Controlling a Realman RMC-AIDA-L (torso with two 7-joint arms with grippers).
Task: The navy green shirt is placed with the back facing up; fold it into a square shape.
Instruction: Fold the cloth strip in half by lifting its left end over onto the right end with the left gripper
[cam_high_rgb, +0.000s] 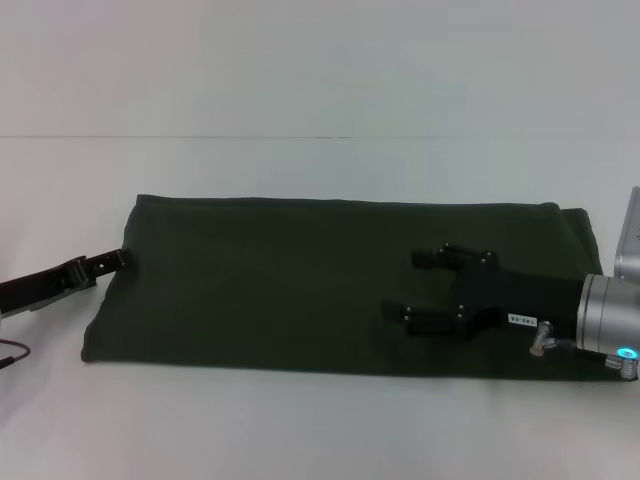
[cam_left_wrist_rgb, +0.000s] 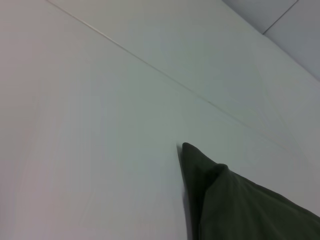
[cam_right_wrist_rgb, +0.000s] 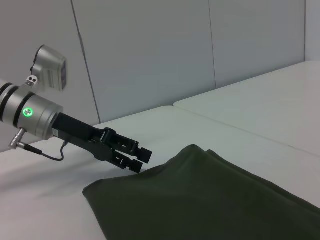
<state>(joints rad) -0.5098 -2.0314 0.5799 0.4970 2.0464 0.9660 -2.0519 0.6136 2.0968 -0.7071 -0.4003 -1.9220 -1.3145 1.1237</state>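
The navy green shirt (cam_high_rgb: 280, 280) lies flat on the white table as a long band running left to right, plain side up. My right gripper (cam_high_rgb: 410, 285) is over its right half, pointing left, open with nothing between the fingers. My left gripper (cam_high_rgb: 118, 260) is at the shirt's far left edge near the back corner, fingers open, tips just at the cloth. The right wrist view shows that left gripper (cam_right_wrist_rgb: 141, 159) beside the shirt (cam_right_wrist_rgb: 210, 200) with its fingers open. In the left wrist view only a corner of the shirt (cam_left_wrist_rgb: 250, 210) appears.
The white table (cam_high_rgb: 300, 420) surrounds the shirt on all sides, with a seam line (cam_high_rgb: 320, 137) running across the back. A cable (cam_high_rgb: 12, 352) hangs by the left arm at the table's left edge.
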